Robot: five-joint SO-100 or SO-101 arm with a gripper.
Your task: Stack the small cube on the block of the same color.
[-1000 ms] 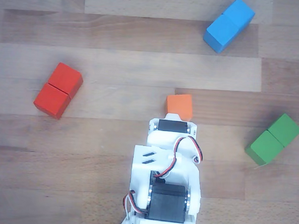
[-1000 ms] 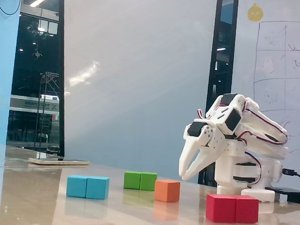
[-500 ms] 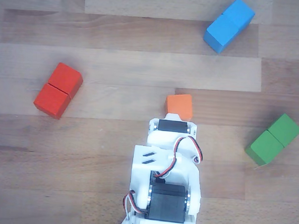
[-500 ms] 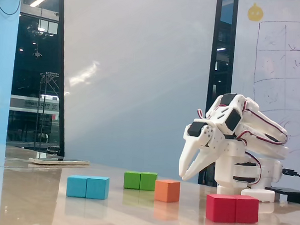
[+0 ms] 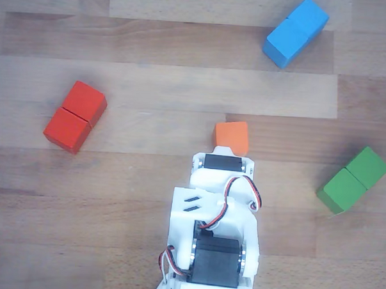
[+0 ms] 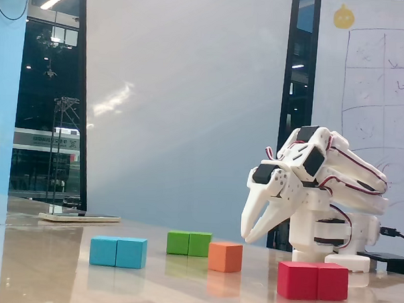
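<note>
Orange cube (image 5: 232, 136) (image 6: 225, 256): single, flat on the tabletop (image 5: 151, 85) (image 6: 49, 272), near mid-table in the top-down other view, just beyond the arm's front end and partly covered by it.

Red block (image 5: 75, 116) (image 6: 313, 280): two-cube piece, toward the left edge in the other view, well apart from the cube; nearest the camera in the fixed view.

Blue block (image 5: 295, 31) (image 6: 118, 251): two-cube piece, near the top edge in the other view.

Green block (image 5: 353, 179) (image 6: 189, 243): two-cube piece, near the right edge in the other view.

Gripper (image 6: 248, 236): white, pointing down, tips raised off the table above and just right of the cube in the fixed view; fingers closed, holding nothing. Hidden under the arm body in the other view.
</note>
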